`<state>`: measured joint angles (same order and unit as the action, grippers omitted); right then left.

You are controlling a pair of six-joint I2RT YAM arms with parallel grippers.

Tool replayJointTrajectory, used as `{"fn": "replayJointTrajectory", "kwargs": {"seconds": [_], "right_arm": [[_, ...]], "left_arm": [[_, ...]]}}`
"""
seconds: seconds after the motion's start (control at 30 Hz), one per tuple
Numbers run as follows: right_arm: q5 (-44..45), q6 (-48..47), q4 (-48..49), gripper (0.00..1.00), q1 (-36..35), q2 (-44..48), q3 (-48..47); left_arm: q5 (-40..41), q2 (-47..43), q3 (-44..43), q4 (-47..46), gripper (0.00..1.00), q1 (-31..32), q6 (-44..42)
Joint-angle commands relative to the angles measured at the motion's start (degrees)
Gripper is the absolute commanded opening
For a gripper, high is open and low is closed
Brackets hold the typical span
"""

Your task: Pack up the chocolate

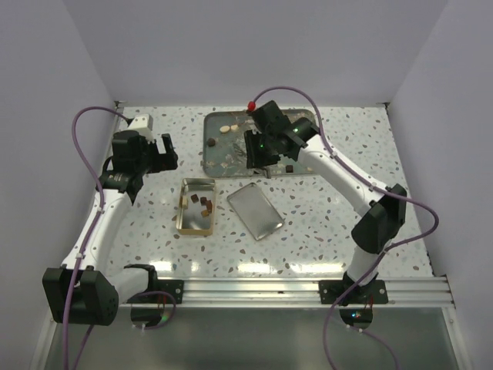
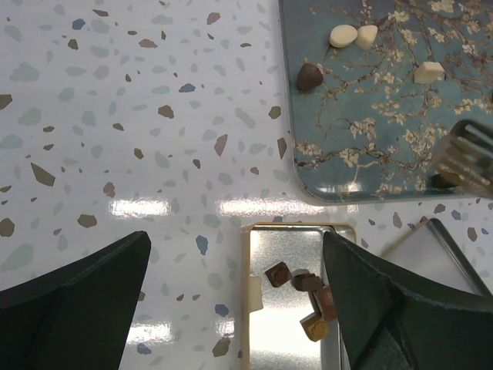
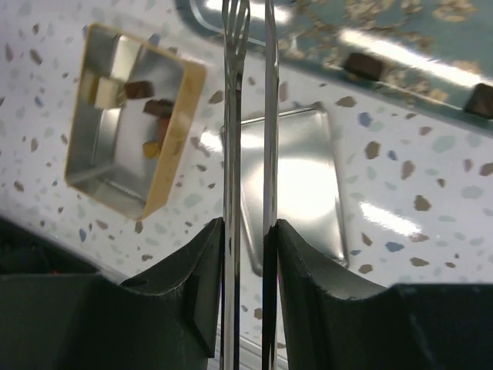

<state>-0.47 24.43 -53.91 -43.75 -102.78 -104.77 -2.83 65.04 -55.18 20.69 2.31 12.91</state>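
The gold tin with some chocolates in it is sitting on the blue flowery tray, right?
Not quite. The gold tin does hold some chocolates, but it sits on the speckled white table, just in front of the tray, not on it. The top view shows this.

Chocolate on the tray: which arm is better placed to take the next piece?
Likely right. The right gripper holds tongs above the teal tray, close to the chocolate. The left gripper is open and empty, over the table beside the tin.
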Motion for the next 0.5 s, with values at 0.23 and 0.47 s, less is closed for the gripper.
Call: {"fn": "replayJointTrajectory", "kwargs": {"seconds": [0.23, 0.47], "right_arm": [[4.4, -0.6, 4.8, 0.36, 7.7, 0.6, 2.9], [6.6, 1.1, 6.8, 0.37, 9.0, -4.3, 2.8]], "left_arm": [[-0.3, 0.0, -0.1, -1.7, 1.00, -0.4, -0.2], [0.3, 0.3, -0.5, -1.5, 1.00, -0.4, -0.6]]}}
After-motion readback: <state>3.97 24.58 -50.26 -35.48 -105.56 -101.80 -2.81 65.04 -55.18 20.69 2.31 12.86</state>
